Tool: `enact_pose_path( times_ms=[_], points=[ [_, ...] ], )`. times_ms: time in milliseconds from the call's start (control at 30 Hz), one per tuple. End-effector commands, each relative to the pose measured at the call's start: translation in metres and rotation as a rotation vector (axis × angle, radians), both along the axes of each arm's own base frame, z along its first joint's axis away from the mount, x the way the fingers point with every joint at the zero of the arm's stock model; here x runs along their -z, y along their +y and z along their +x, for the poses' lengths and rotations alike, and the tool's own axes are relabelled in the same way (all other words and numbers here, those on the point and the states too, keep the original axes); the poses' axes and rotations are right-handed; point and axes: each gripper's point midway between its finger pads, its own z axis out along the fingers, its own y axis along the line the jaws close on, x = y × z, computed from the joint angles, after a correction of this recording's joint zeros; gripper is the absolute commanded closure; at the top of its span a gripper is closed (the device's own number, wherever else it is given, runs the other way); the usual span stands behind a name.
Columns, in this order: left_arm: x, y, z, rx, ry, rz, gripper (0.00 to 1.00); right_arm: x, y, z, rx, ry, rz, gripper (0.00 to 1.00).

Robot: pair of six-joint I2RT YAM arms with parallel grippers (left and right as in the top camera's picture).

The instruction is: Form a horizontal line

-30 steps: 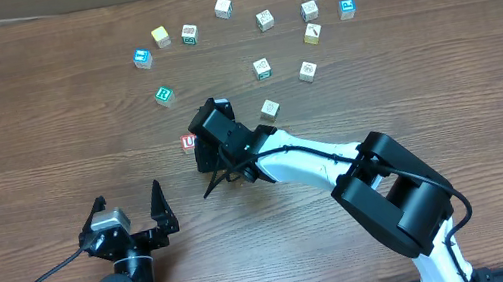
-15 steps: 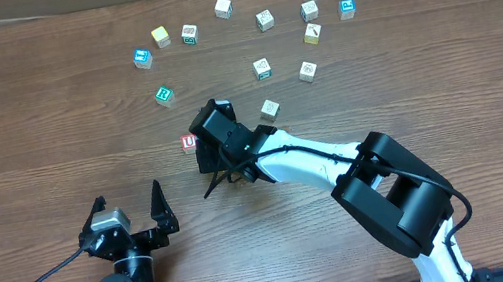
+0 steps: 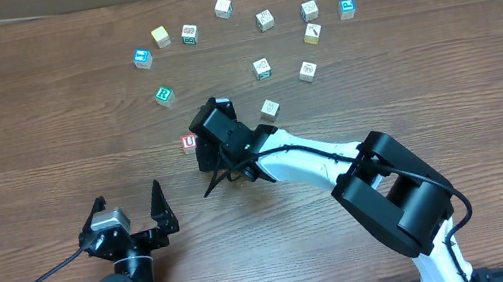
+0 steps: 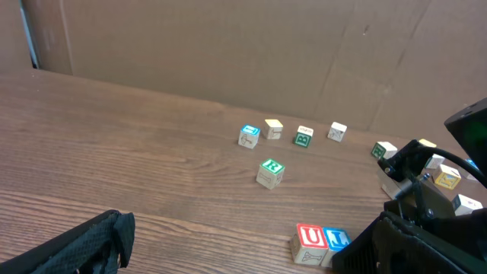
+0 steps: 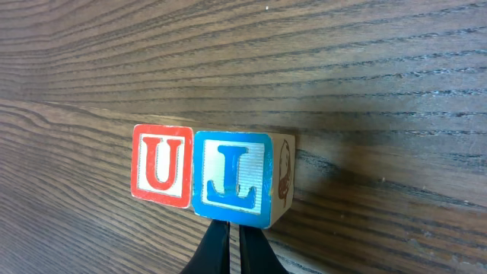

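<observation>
overhead: the right arm (image 3: 305, 158) reaches across the bench (image 3: 30, 146) to its middle. the right tool (image 3: 208, 148) sits just beside the red u cube (image 3: 189, 142), and its black body hides whatever lies to that cube's right. the green r cube (image 3: 163, 95) stands well apart, further back, and the loose cubes (image 3: 263, 20) are scattered beyond it. a pale cube (image 3: 270, 109) lies close by the arm's wrist, so a careless swing away could knock it. the left tool (image 3: 131, 213) waits near the front, spread wide and holding nothing.

left wrist: the red u cube and the blue t cube (image 4: 336, 239) stand side by side and touching, the start of the horizontal line. the right arm's dark bulk crowds the t cube's far side. the green r cube sits alone, apart from the pair.

right wrist: the tool's fingers are pressed together to a thin slit and pinch nothing. their tip is at the near edge of the blue t cube, though i cannot tell whether it touches. the tip is narrow, so any nudge that lands off the cube's middle would likely spin the t cube and open a gap against the u. a push carried too far would slide the pair crooked. lifting away while snagged on the edge could tip the cube.
</observation>
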Motion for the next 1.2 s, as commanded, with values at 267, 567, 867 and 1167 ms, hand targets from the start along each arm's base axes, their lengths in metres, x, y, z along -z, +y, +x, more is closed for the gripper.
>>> enact_pose_path(
  times_ms=[267, 567, 867, 1167],
  points=[
    [0.0, 0.0, 0.0, 0.004, -0.005, 0.021, 0.0, 0.004, -0.005, -0.002, -0.003, 0.015, -0.021, 0.96],
    [0.0, 0.0, 0.0, 0.004, -0.005, 0.021, 0.0, -0.056, -0.04, 0.014, 0.074, -0.015, -0.02, 0.96],
    [0.0, 0.0, 0.0, 0.004, -0.005, 0.021, 0.0, -0.113, -0.152, 0.064, 0.256, -0.074, -0.053, 0.96],
    [0.0, 0.0, 0.0, 0.004, -0.005, 0.021, 0.01, -0.104, -0.314, 0.096, 0.539, -0.032, -0.212, 0.91]
  ],
)
